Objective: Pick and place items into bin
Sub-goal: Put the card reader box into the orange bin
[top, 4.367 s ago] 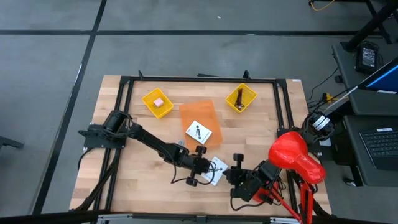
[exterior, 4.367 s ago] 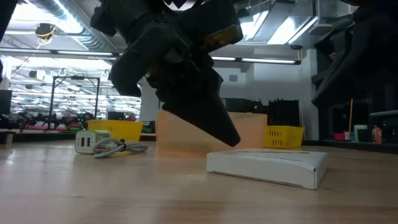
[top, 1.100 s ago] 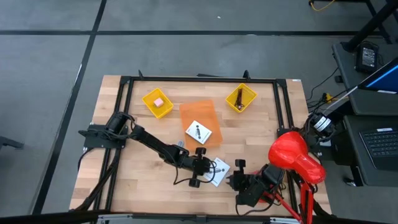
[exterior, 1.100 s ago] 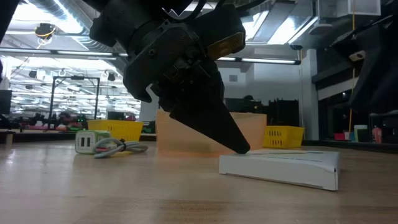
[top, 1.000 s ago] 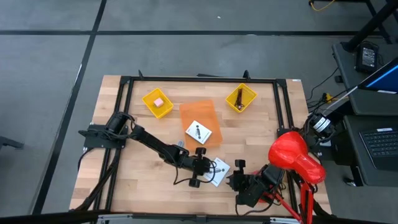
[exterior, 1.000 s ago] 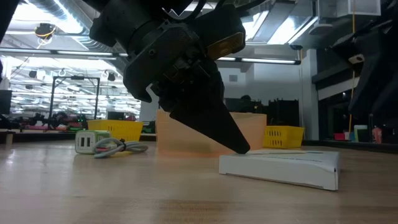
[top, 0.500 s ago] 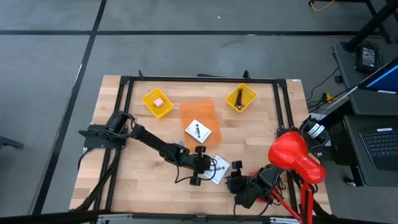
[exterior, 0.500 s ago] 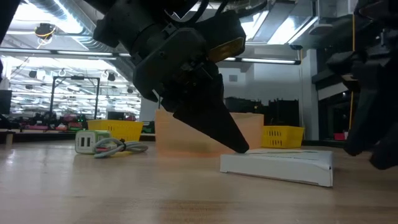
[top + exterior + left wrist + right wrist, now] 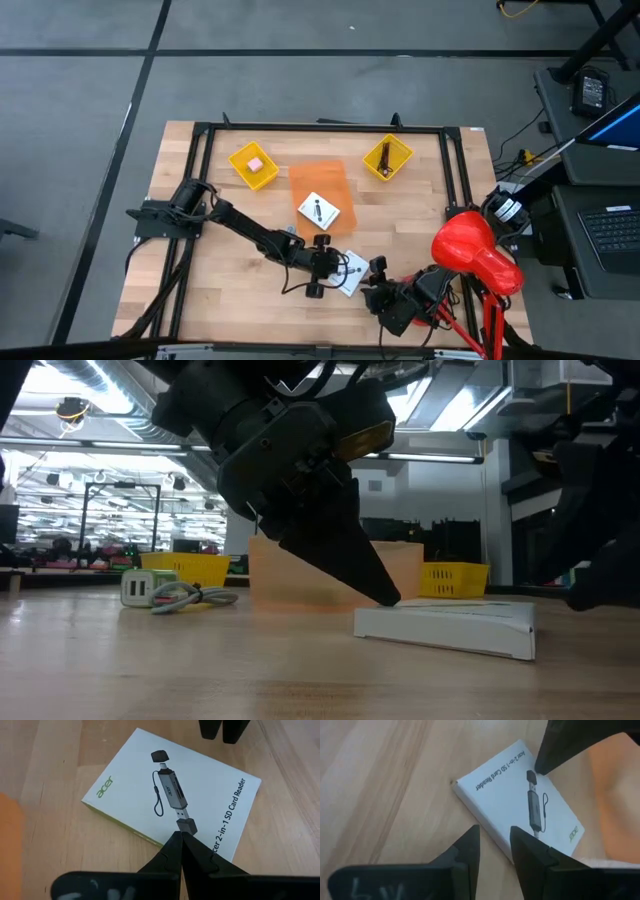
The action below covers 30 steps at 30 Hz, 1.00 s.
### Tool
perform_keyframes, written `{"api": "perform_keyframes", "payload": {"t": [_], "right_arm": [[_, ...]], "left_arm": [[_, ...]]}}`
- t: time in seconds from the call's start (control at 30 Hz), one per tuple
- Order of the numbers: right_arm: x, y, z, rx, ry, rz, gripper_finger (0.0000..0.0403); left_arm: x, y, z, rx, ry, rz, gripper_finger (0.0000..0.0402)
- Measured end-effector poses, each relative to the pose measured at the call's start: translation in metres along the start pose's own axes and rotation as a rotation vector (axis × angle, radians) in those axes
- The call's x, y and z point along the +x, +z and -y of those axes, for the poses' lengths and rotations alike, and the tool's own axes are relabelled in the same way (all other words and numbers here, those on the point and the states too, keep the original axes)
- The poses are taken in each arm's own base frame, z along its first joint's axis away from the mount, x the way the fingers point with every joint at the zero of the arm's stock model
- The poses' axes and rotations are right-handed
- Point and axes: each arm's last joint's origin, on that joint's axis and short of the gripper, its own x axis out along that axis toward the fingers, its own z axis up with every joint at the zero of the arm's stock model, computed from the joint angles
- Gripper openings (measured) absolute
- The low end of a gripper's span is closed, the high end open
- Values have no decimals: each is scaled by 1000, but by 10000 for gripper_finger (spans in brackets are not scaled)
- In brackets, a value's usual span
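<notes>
A white square card-reader box [image 9: 351,271] with a black picture printed on it lies flat on the wooden table, near its front edge. My left gripper [image 9: 181,836] is shut, and its tips rest on the box's top [image 9: 445,628]. My right gripper [image 9: 494,835] is open and low at the box's near-right edge [image 9: 485,822], one finger to each side of that edge; whether it touches, I cannot tell. A second white box [image 9: 319,212] lies on the orange bin [image 9: 318,180]. A pink block [image 9: 256,163] sits in the left yellow bin. My left gripper presses its shut fingertips [image 9: 179,840] on the box's top face beside the printed picture [image 9: 187,825], close to one edge. The fingers slant down from the table's left [image 9: 340,550]. The box lies flat on the table.
Two yellow bins [image 9: 254,165] [image 9: 387,158] stand near the far edge, the right one holding a dark item. A white plug with a grey cord [image 9: 165,593] lies farther back in the low view. A black frame [image 9: 330,127] runs round the table. A red lamp head [image 9: 470,250] stands at the right.
My right gripper has opened partway and come down a little by the white box. The box has shifted a little toward the right. My left gripper has stayed shut on the box's top.
</notes>
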Motion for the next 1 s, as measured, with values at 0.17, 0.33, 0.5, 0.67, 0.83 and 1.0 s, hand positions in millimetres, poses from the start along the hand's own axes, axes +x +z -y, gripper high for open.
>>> {"api": "perform_keyframes", "payload": {"t": [0.17,0.33,0.5,0.67,0.83,1.0], "right_arm": [[0,0,0,-50,0,0,98],[9,-5,-5,-158,-4,-23,98],[20,-12,-12,-223,-92,-29,98],[22,-12,-12,-225,-131,-20,98],[23,-6,-12,-240,-152,-14,98],[22,-4,-12,-274,-149,-15,98]], "left_arm": [[0,0,0,0,-5,-1,1],[0,0,0,0,-13,-1,1],[0,0,0,0,-15,0,1],[0,0,1,1,-16,-2,2],[0,0,1,0,-23,1,2],[0,0,1,0,-34,1,2]]}}
